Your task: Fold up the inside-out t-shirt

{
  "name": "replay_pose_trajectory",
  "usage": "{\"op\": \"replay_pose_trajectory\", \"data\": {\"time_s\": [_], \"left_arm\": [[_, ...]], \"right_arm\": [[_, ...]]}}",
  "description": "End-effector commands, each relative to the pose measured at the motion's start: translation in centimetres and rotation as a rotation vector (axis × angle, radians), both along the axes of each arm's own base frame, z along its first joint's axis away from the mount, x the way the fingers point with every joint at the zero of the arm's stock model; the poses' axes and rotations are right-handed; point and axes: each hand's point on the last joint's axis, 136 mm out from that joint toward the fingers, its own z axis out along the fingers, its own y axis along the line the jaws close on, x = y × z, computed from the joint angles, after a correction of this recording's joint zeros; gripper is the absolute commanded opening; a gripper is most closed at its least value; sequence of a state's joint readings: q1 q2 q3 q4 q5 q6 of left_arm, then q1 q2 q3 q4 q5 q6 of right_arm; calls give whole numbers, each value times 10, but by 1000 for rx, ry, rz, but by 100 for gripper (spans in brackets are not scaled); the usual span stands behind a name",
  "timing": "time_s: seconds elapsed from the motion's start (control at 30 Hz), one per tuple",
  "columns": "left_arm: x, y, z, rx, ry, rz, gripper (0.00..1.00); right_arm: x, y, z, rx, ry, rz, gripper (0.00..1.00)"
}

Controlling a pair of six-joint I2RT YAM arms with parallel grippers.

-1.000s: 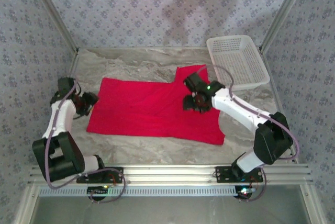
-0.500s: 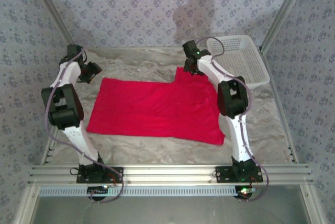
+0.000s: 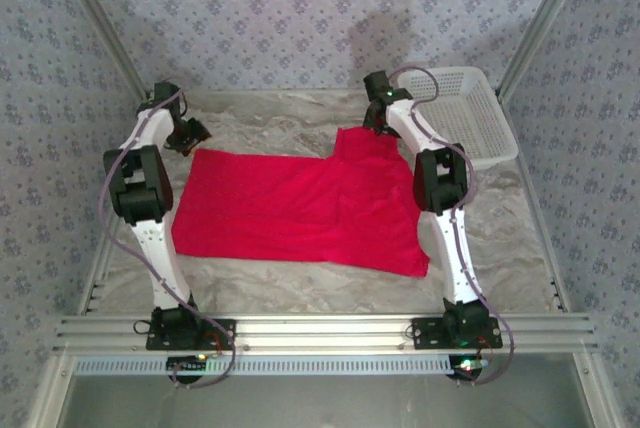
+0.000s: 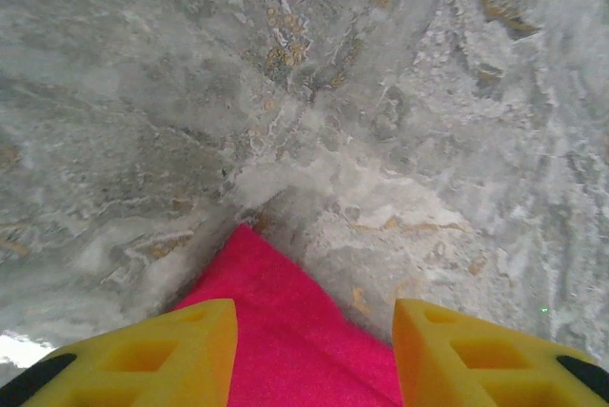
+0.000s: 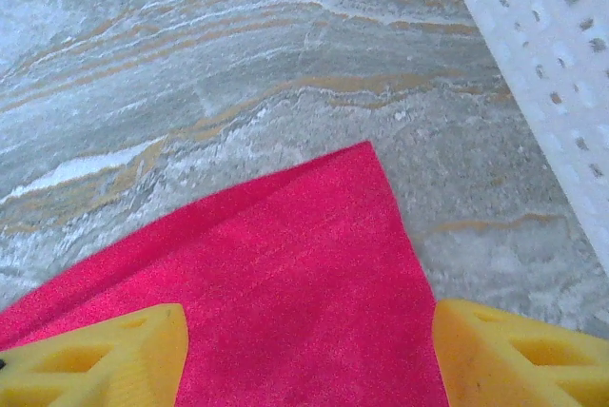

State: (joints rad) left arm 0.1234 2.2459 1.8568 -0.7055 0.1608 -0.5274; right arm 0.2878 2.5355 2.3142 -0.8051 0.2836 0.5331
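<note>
While both arms stood stretched toward the back of the table, the inside-out t-shirt lay spread flat on the marbled top, roughly midway between the two arms, with one sleeve jutting toward the far right. The left gripper hung at the shirt's far left corner. From the left wrist its yellow fingers stood apart, released, and the pointed red corner of the cloth lay on the table between them, gripped by neither. The right gripper hung over the far end of the jutting sleeve. From the right wrist its jaws were spread wide and clasped nothing, and the sleeve's corner lay flat between them and beyond their tips. The white lattice basket sat in the far right corner of the table, near that sleeve but apart from it, a strip of bare marbled surface showing between its wall and the cloth.
</note>
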Motion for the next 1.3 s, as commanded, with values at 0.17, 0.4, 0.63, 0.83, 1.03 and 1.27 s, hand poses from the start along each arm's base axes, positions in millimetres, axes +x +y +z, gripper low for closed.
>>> {"op": "replay_pose_trajectory", "data": {"time_s": [0.17, 0.4, 0.63, 0.83, 1.03, 1.27], "left_arm": [[-14, 1, -36, 24, 124, -1, 27], [-44, 46, -34, 79, 215, 78, 0], [-43, 54, -12, 81, 153, 85, 0], [-37, 48, -16, 63, 152, 76, 0], [-32, 38, -17, 64, 154, 52, 0], [-30, 39, -6, 66, 137, 55, 0]], "right_arm": [[-9, 6, -22, 14, 80, 36, 70], [-34, 29, -13, 19, 106, 80, 69], [-20, 37, 14, 58, -1, 93, 72], [7, 47, -5, 86, -17, 134, 74], [20, 46, -29, 134, -7, 127, 76], [21, 46, -46, 198, 16, 87, 60]]}}
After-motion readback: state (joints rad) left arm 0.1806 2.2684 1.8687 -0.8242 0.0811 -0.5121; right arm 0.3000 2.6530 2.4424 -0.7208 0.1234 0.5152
